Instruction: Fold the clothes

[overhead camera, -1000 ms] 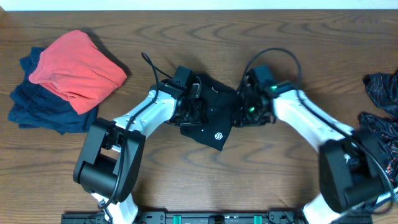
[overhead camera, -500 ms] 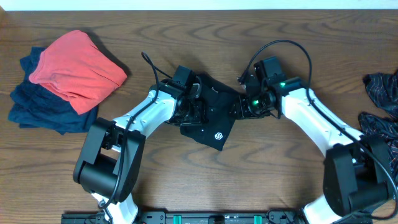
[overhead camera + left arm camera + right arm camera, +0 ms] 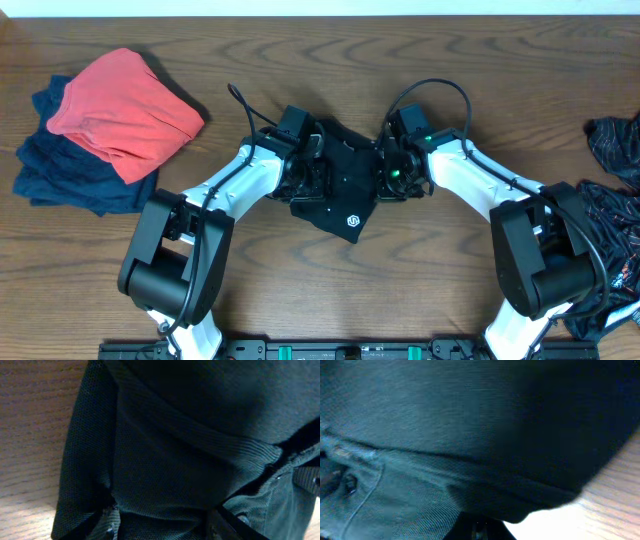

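One crumpled black shirt, white round logo showing; left gripper is part open over bunched fabric, right gripper pinches its edge.

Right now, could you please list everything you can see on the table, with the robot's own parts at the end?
black shirt: one, black with a small white round logo, middle of the table, crumpled between the two arms.
red garment: one, coral red, far left, lying on the navy one.
navy garment: one, dark blue, far left, under the red one.
dark garments: a heap, count unclear, black with a faint sheen, right edge.
table: one, brown wood grain, under everything.
left arm: one, white and black, jaws at the shirt's left side, grip unclear.
right arm: one, white and black, jaws shut at the shirt's right side.
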Controlling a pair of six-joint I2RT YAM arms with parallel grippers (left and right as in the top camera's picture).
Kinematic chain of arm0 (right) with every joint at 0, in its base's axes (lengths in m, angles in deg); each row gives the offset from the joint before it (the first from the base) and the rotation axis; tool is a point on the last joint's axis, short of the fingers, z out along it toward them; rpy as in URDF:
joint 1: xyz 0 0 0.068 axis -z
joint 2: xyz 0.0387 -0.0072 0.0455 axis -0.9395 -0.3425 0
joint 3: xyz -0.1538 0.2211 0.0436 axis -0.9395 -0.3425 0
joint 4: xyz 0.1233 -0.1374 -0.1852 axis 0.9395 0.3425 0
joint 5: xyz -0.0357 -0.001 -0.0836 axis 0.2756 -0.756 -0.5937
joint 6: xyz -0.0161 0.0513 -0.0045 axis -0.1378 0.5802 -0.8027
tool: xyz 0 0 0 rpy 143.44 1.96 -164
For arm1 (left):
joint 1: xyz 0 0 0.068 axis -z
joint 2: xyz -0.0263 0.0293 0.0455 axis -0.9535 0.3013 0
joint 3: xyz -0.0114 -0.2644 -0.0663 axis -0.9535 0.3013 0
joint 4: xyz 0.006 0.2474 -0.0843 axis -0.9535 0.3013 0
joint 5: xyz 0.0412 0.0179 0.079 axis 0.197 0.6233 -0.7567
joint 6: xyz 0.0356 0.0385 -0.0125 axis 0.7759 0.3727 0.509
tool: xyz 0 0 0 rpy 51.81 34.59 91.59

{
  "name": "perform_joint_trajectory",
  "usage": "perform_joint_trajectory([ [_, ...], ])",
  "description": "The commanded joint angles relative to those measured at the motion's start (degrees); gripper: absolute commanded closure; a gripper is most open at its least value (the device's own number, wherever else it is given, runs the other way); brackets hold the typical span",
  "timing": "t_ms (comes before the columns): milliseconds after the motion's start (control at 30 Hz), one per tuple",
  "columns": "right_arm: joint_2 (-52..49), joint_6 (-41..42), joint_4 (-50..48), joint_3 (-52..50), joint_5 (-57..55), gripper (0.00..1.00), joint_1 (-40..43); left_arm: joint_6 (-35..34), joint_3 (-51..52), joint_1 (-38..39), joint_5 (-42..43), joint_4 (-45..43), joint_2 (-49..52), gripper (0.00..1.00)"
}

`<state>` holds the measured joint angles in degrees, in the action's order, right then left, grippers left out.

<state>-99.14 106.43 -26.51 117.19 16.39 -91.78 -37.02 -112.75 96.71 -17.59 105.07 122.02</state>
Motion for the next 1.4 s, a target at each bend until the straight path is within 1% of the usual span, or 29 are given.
perform_joint_trajectory([
  [0, -0.79, 1.60, 1.09, -0.31, -11.58, 0.99, 2.29, -1.14, 1.29, 0.17, -3.98, 0.46, 3.65, 0.45],
  [167, -1.18, 1.64, -1.01, -0.44, -12.52, 0.99, 1.79, -1.57, 2.40, 0.83, -3.98, 0.70, 3.65, 0.45],
  [300, -2.12, 1.62, -7.17, -1.09, -17.35, 0.99, 0.61, -1.66, 2.84, 0.92, -4.00, 0.81, 3.69, 0.45],
  [333, -2.67, 1.62, -8.37, -1.09, -18.29, 0.98, 0.35, -2.82, 2.84, 0.92, -4.09, 1.14, 3.69, 0.45],
  [467, -5.42, 1.16, -11.28, -1.09, -22.49, 0.99, 0.33, -16.02, 2.84, 0.96, -8.22, 4.68, 3.67, 0.45],
  [567, -7.02, -0.02, -13.42, -1.09, -24.46, 0.98, 0.87, -20.55, 2.84, 0.96, -8.59, 4.90, 3.67, 0.45],
  [633, -7.21, -2.82, -14.99, -1.05, -24.46, 0.91, 1.03, -21.77, 2.75, 0.85, -10.27, 4.31, 3.41, 0.45],
  [733, -5.95, -5.31, -14.51, 0.11, -24.44, 0.78, 1.29, -19.80, 1.75, -0.17, -14.10, 4.31, 1.75, 0.45],
  [800, -4.11, -5.31, -13.57, 1.20, -24.44, 0.69, 1.42, -16.48, 0.90, -1.25, -14.99, 4.35, -0.68, 0.45],
  [867, -1.44, -5.31, -12.70, 2.23, -24.44, 0.65, 1.60, -14.38, 0.48, -2.45, -15.58, 4.33, -3.82, 0.44],
  [933, 1.97, -5.31, -11.72, 3.17, -24.44, 0.62, 1.77, -13.62, 0.44, -3.96, -16.74, 4.17, -7.67, 0.32],
  [1000, 5.55, -5.31, -11.15, 3.52, -24.41, 0.58, 1.81, -13.44, 0.44, -5.53, -16.87, 3.87, -10.93, 0.18],
  [1067, 8.59, -5.33, -10.80, 3.52, -24.11, 0.57, 1.75, -13.16, 0.46, -6.73, -16.85, 3.30, -13.05, 0.11],
  [1133, 10.58, -5.84, -10.29, 3.52, -21.49, 0.58, 1.46, -12.11, 0.46, -7.37, -16.85, 3.17, -13.97, 0.10],
  [1267, 11.06, -9.57, -9.86, 3.48, -7.76, 0.63, 0.13, -10.12, 0.57, -7.45, -16.85, 2.82, -13.57, 0.10],
  [1367, 9.27, -14.01, -9.05, 3.34, 1.18, 0.71, -1.62, -7.85, 0.61, -7.54, -17.03, 1.99, -13.03, 0.09],
])
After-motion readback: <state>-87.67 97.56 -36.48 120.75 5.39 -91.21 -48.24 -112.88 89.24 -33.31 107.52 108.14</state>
